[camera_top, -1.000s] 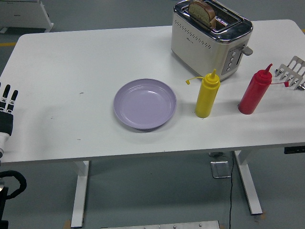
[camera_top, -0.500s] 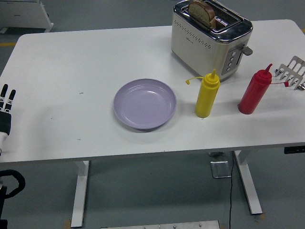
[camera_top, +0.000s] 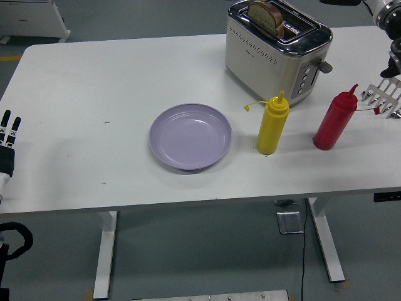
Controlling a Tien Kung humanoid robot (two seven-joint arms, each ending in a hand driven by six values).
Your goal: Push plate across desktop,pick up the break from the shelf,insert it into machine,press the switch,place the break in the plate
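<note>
A lilac plate point(camera_top: 190, 136) lies empty near the middle of the white table point(camera_top: 94, 81). A silver toaster point(camera_top: 277, 49) stands at the back right, and a slice of bread point(camera_top: 265, 15) sticks up out of its slot. The metal toast rack point(camera_top: 385, 95) at the right edge holds no bread that I can see. My left hand point(camera_top: 8, 133) rests at the far left edge, fingers straight, holding nothing. Part of my right arm point(camera_top: 387, 19) shows in the top right corner above the rack; its hand is cut off by the picture's edge.
A yellow squeeze bottle point(camera_top: 272, 124) stands just right of the plate, in front of the toaster. Further right, beside the rack, is a red squeeze bottle point(camera_top: 334, 120). The toaster's lever point(camera_top: 324, 65) points toward the rack.
My right arm has come into view at the top right corner, above the rack. The left hand drew back slightly toward the left edge. Nothing on the table has moved.
</note>
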